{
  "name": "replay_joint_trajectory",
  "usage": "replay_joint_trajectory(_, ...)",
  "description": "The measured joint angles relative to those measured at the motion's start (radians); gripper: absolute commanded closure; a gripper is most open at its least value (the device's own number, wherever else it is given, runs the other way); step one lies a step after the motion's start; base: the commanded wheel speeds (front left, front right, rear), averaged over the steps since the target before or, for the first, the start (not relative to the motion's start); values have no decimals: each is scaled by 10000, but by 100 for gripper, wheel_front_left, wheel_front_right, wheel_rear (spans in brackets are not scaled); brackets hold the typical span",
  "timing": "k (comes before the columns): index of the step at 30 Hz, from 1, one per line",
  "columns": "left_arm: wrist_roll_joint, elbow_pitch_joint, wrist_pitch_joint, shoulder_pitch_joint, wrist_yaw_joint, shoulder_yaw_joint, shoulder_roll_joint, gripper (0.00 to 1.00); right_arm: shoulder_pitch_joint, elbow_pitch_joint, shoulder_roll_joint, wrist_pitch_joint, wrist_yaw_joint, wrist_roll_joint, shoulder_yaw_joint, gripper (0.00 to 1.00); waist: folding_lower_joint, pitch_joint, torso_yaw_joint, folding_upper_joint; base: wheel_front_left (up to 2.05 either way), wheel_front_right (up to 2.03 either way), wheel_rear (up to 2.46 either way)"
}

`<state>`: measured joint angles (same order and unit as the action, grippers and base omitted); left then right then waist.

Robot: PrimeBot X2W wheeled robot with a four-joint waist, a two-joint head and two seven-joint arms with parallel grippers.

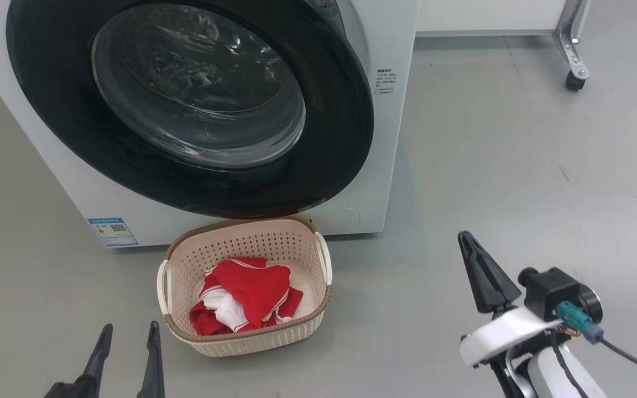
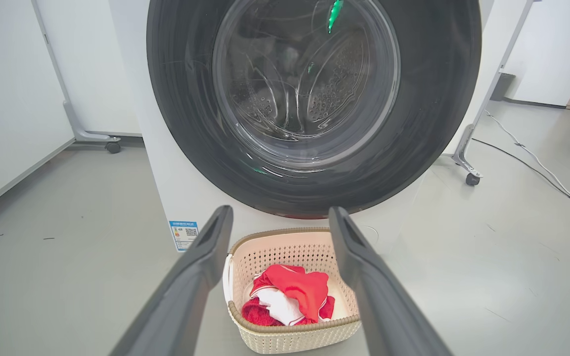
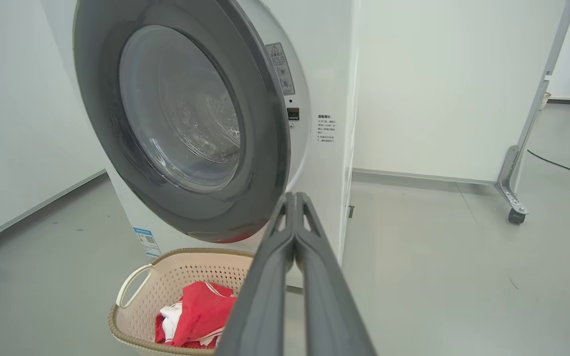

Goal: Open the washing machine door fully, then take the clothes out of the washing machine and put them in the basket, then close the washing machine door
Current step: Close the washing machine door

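Facing the washing machine [image 1: 385,138] — right fingers [image 3: 265,277] pressed together, left fingers [image 2: 201,267] spread.

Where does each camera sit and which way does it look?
Head view: on the robot's head, looking down at the washing machine door, the basket and the clothes; left gripper open, right gripper shut.
Left wrist view: low on the left wrist, facing the door head-on between its spread fingers.
Right wrist view: on the right wrist, facing the door from one side past its closed fingers.
Shared: all three see door, basket and clothes.
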<state>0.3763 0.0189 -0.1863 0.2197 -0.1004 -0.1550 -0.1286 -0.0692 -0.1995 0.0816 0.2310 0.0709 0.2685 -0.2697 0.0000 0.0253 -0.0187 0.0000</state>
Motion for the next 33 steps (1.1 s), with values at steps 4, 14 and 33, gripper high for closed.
replay_joint_trajectory(4, -6, 44, 0, -224, 0, -119, 90, 0, -599, -27, 75, -222, 111, -86, -178, 100, 0, 169, 139, 0, 0, 0, 0)
replay_joint_trajectory(14, -12, 397, -2, -822, 4, -378, 230, 0, -2287, -165, 100, -763, 313, -86, -453, 100, 0, 854, 656, 0, 0, 0, 0)
replay_joint_trajectory(33, -203, 604, -134, -1957, 282, -671, 284, 0, -5544, -1091, 276, -1304, 414, -59, -119, 100, 0, 2541, 1887, 0, 0, 0, 0)
